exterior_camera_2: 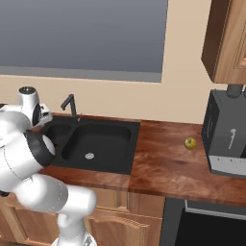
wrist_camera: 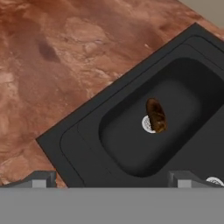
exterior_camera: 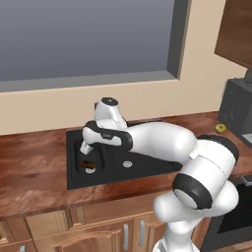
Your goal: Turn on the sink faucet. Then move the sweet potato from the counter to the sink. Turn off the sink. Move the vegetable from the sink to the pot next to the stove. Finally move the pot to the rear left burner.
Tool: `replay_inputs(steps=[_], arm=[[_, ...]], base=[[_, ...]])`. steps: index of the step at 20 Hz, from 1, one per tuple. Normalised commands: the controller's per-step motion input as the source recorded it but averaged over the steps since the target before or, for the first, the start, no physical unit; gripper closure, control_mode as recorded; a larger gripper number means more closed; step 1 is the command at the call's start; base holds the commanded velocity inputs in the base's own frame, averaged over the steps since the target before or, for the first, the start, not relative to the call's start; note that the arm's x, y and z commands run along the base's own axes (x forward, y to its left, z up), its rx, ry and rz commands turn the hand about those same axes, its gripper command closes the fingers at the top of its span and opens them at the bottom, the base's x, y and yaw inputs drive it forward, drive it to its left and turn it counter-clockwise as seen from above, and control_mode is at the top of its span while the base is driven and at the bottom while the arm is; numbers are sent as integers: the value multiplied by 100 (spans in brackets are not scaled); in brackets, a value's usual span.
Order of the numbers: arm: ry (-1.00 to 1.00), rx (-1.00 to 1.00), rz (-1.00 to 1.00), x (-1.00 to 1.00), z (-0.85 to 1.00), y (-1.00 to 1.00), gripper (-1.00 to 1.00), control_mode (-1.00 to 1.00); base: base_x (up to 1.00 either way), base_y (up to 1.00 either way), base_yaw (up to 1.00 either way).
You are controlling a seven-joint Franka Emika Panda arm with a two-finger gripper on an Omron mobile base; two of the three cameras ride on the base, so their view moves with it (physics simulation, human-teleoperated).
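My gripper (wrist_camera: 112, 180): I am hovering at the bottom of the hand view, fingertips (wrist_camera: 41, 179) spread wide, grasping nothing.
Sweet potato (wrist_camera: 156, 114): lying in the sink basin right of centre, touching the drain (wrist_camera: 148, 124).
Sink (exterior_camera_2: 120, 153): sitting black in the wooden counter (exterior_camera_2: 168, 168), centre left of the right base view.
Faucet (exterior_camera_2: 70, 104): standing behind the sink, upper left.
Yellow fruit (exterior_camera_2: 190, 142): resting on the counter, far right.
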Motion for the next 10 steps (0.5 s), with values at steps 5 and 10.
replay_inputs(steps=[5, 10], arm=[[0, -3, -2, 20, -34, 0, -100, -100], [0, -1, -3, 18, -32, 0, -100, -100]], base=[[0, 0, 0], [0, 0, 0]])
